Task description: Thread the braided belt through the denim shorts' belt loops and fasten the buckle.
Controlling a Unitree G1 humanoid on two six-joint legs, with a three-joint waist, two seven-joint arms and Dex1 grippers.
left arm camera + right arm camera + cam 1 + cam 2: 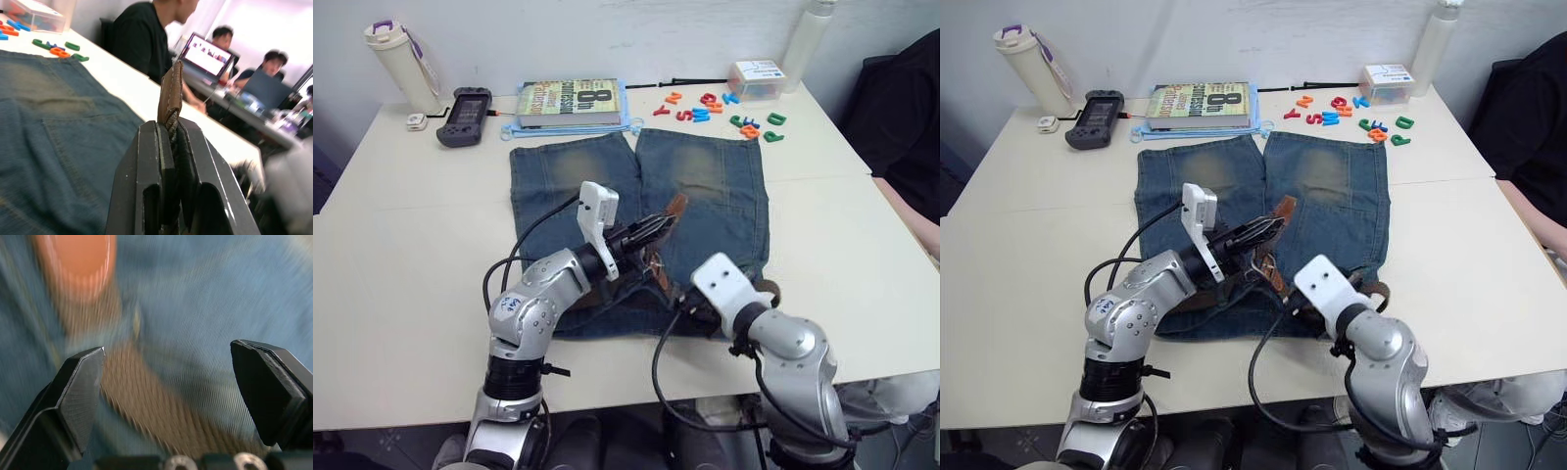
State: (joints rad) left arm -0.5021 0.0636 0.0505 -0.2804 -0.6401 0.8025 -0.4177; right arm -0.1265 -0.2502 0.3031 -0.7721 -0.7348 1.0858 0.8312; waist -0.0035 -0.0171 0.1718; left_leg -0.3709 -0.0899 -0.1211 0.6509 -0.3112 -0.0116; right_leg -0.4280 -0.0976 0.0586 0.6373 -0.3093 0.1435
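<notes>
Your left gripper [168, 147] is pinched onto the braided belt [1278, 220] near its tan tip, lifted above the denim shorts [1332, 211].

You can see the shorts lying flat in the middle of the table [1028, 245], waistband at the near edge and both legs running away from you toward the book [1200, 105] and the scattered letter magnets [1351, 113]. The belt's free end rises from your left fingers with its long axis slanting up and away, tip pointing toward the far right of the table; the rest of the strap trails back down to the waistband, where a short stretch shows past your right arm. Your right gripper [166, 382] hangs low over the waistband with its fingers spread wide, the woven strap lying across the denim between them, untouched. The clear box [756, 78] at the far right edge holds something blue; you cannot tell what. The metal buckle shows just below your left fingers.
</notes>
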